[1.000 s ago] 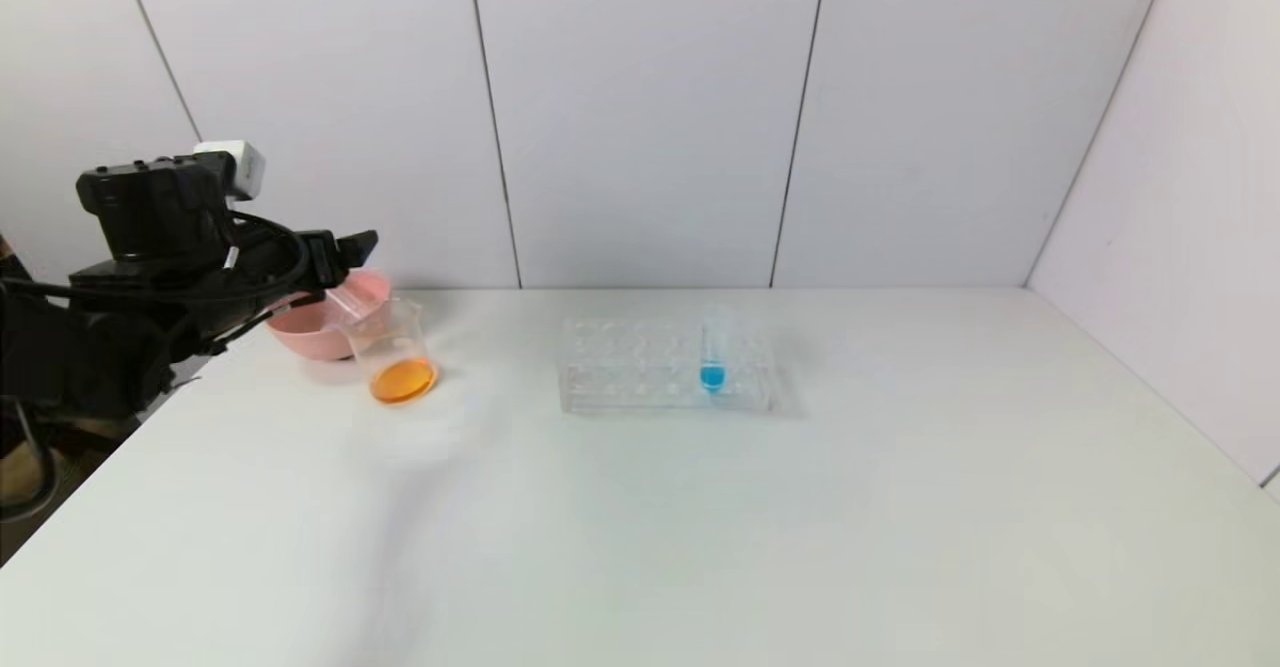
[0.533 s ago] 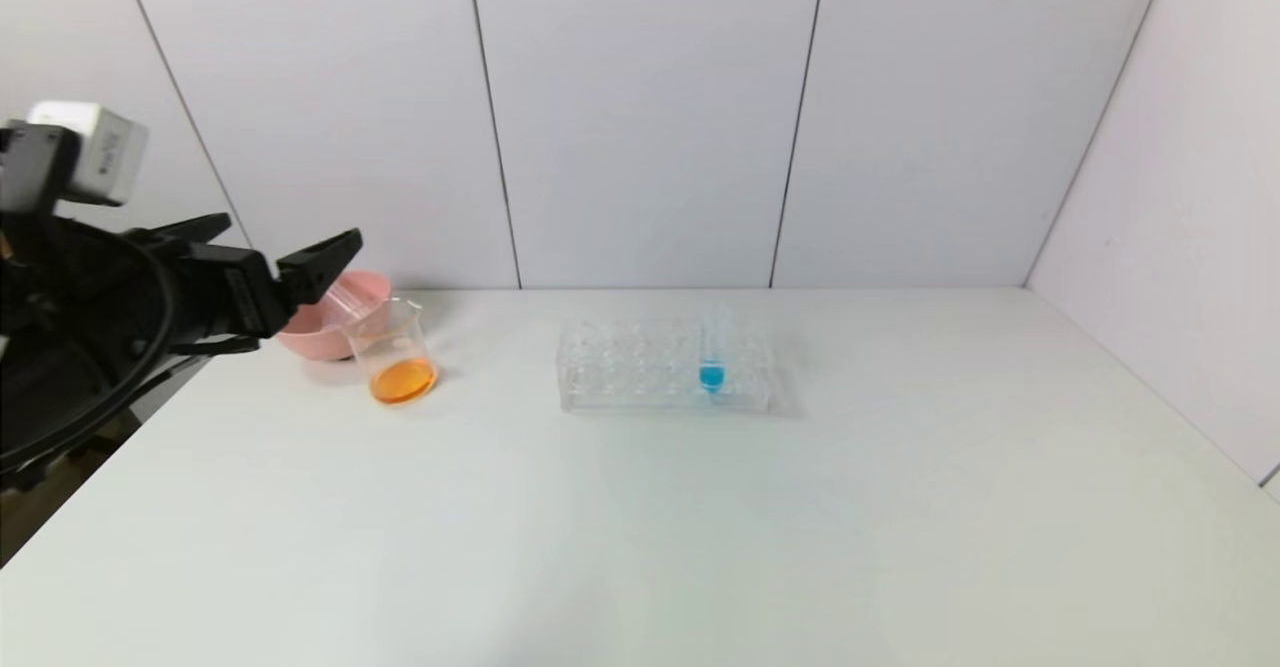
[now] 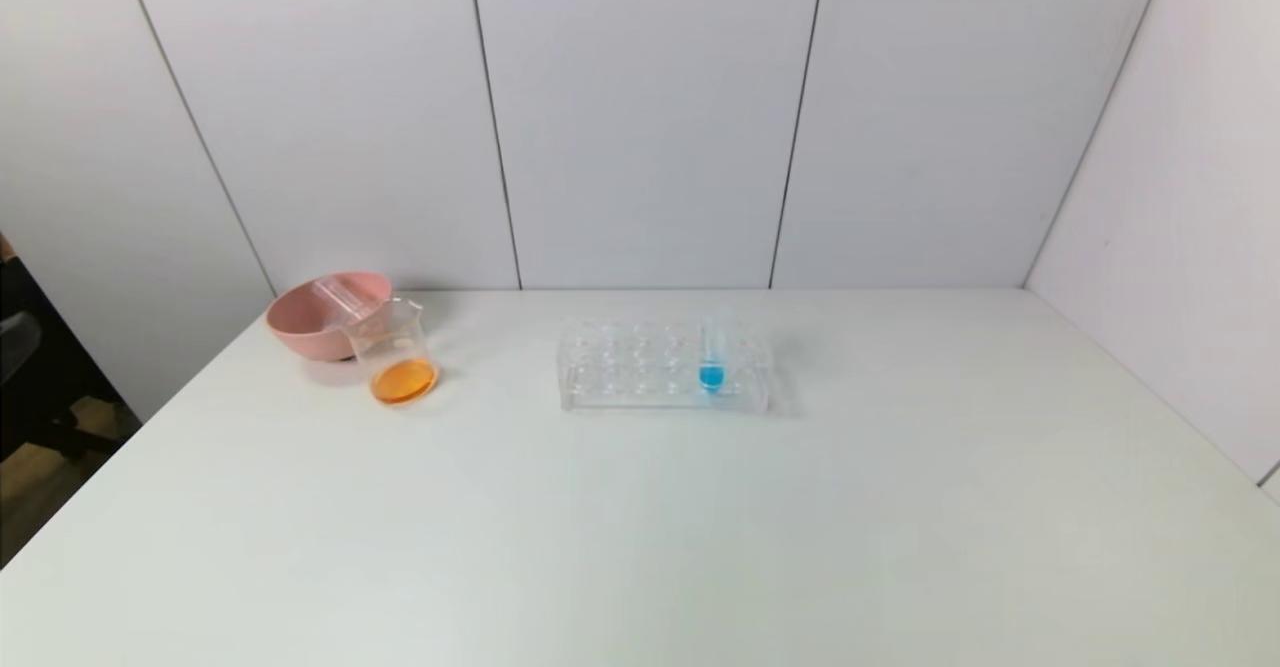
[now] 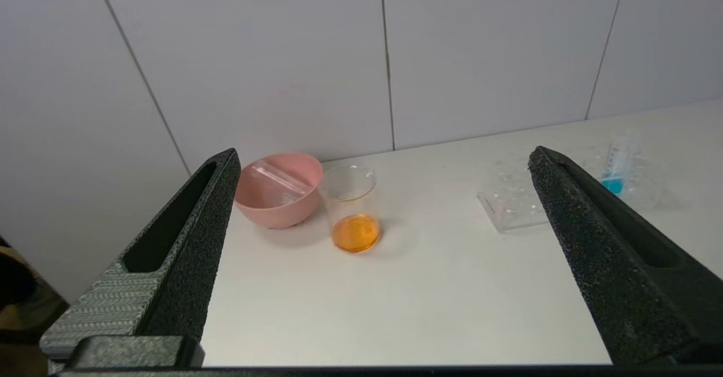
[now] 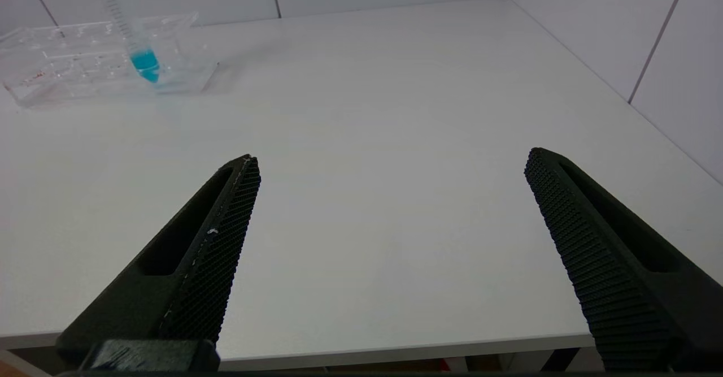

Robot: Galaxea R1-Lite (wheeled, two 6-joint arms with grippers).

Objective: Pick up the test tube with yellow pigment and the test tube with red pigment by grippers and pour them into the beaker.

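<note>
Finishing: beaker [image 3: 392,351] holds orange liquid near the surface's far-left corner.
Left gripper [image 4: 384,252] and right gripper [image 5: 390,252] stand wide open, empty, off the near edge; probably nothing remains to pour.

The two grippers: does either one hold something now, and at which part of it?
Nothing is held. The left gripper is open and empty, back from the clear glass beaker with orange liquid. The right gripper is open and empty off the white table's near edge.

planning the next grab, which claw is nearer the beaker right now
Left. The left claw, open, sits off the table's near edge facing the beaker; the right claw, open, is at the near right edge, far from it.
</note>
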